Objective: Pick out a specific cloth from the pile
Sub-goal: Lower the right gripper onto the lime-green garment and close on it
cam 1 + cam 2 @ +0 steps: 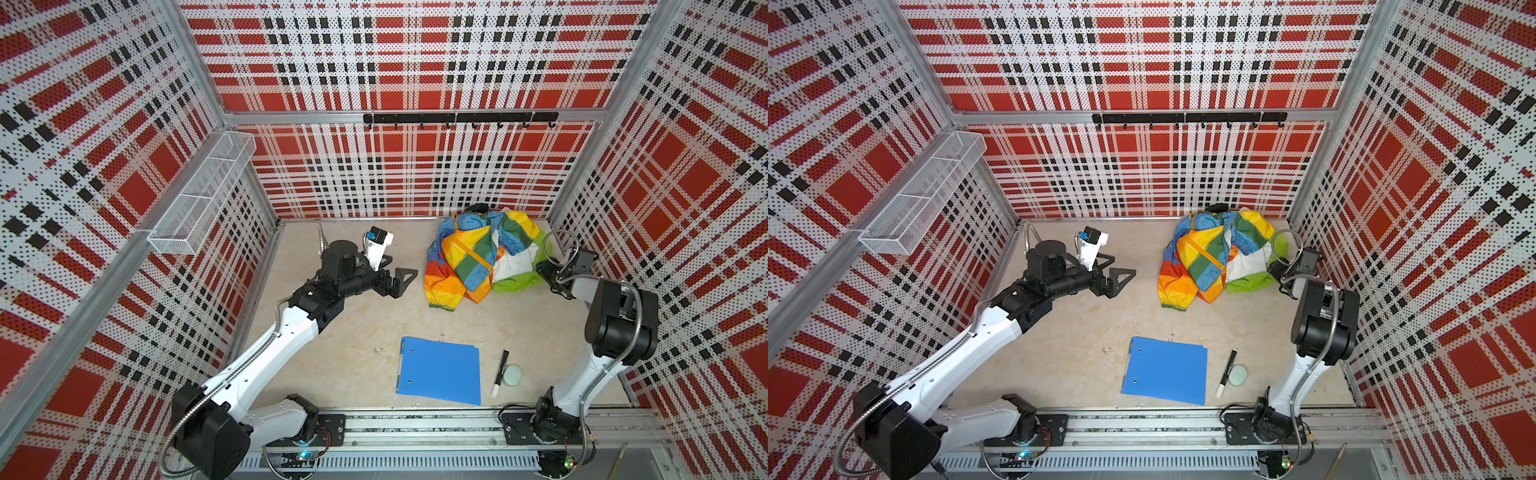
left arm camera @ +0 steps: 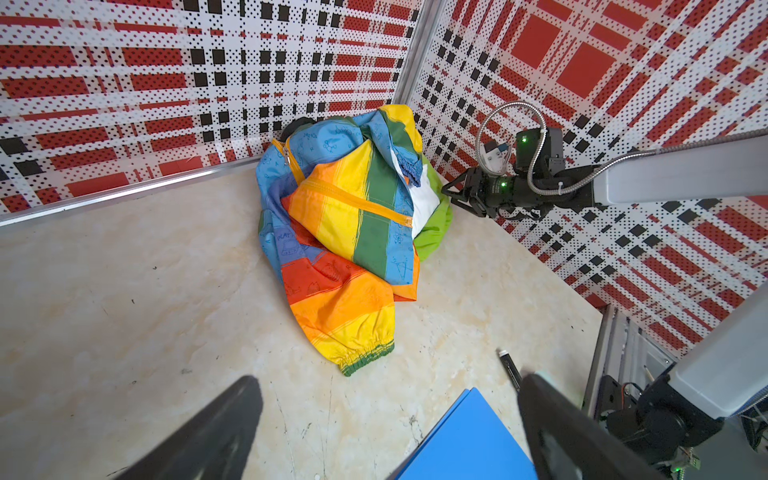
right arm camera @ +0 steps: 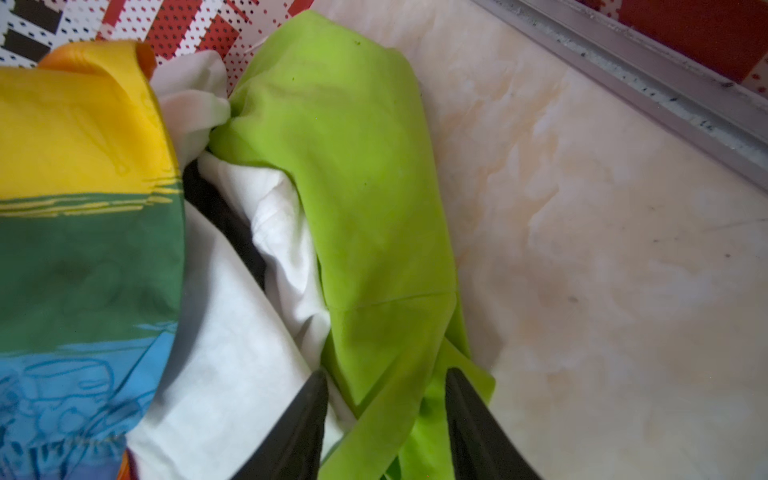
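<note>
Black-fingered, the left hand hangs spread and empty above the counter, the pile fills its far right corner, and the lime green cloth edges that pile's right side, one fold between the right hand's parted fingers, grip unclear.

**Cam layout: four views, all on the pile**

Both top views sat high on the side opposite the pile and tilted down at the full workspace, so the pile was far and small. Left wrist cam faced the pile from mid range and caught the right gripper just beside it. Right wrist cam sat at the pile's edge, with the green cloth filling the frame between its own fingers. All four shared the pile. Top views and left wrist also shared the blue folder, which lay nearer the cams than the pile.
</note>
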`<state>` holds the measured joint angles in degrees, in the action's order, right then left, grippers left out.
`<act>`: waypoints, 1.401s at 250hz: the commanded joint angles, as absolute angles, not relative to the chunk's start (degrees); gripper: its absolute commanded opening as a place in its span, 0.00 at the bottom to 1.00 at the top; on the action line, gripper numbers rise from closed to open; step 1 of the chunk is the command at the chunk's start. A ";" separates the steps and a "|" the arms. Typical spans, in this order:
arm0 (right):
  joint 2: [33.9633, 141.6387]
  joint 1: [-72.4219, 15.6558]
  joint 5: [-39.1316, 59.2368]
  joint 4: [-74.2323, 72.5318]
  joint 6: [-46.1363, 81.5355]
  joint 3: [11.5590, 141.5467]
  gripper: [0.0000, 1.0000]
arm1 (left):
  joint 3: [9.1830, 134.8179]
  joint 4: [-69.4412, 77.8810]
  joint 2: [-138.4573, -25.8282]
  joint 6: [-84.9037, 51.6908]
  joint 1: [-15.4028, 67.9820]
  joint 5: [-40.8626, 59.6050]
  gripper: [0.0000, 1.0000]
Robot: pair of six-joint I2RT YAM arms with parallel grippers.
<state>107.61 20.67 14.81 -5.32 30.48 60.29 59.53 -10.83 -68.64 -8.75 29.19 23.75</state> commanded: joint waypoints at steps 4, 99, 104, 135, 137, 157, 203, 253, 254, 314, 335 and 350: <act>110.02 20.84 14.84 -8.00 30.92 60.61 0.48 | 60.21 -9.62 -67.84 -8.70 29.20 24.28 0.99; 114.87 20.86 16.33 -6.96 30.49 63.59 0.43 | 60.29 -9.68 -68.08 -8.68 29.17 24.35 0.99; 114.87 20.83 16.27 -6.87 30.44 63.65 0.39 | 60.29 -9.67 -68.09 -8.71 29.12 24.37 0.99; 112.95 20.91 15.27 -6.86 30.48 63.15 0.17 | 60.29 -9.69 -68.01 -8.70 29.16 24.43 0.99; 112.77 20.89 15.18 -6.72 30.45 63.12 0.17 | 60.29 -9.67 -67.98 -8.70 29.11 24.43 0.99; 110.54 20.90 14.21 -5.95 30.22 62.93 0.11 | 60.30 -9.67 -68.02 -8.82 29.11 24.58 0.99; 103.59 20.28 9.61 -3.94 29.12 62.36 0.05 | 60.73 -9.96 -68.55 -8.97 29.09 25.22 0.99; 98.27 18.08 5.80 0.71 27.42 65.75 0.05 | 60.76 -9.94 -68.55 -9.22 28.85 25.12 0.99; 98.18 18.05 5.71 0.75 27.42 65.84 0.05 | 60.79 -9.98 -68.55 -9.23 28.88 25.13 0.99; 93.78 13.25 1.88 5.85 22.51 71.18 0.05 | 61.08 -10.19 -69.16 -10.18 28.87 24.00 0.99; 92.72 12.01 0.81 6.89 22.24 72.39 0.05 | 61.08 -10.20 -69.17 -10.35 28.87 23.69 0.99; 91.75 11.39 -0.20 7.50 22.31 72.98 0.05 | 61.09 -10.21 -69.01 -10.20 28.99 23.71 0.99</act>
<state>96.01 12.69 3.22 9.08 24.21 69.67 59.53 -10.87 -69.01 -9.67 29.17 23.92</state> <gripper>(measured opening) 0.054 0.992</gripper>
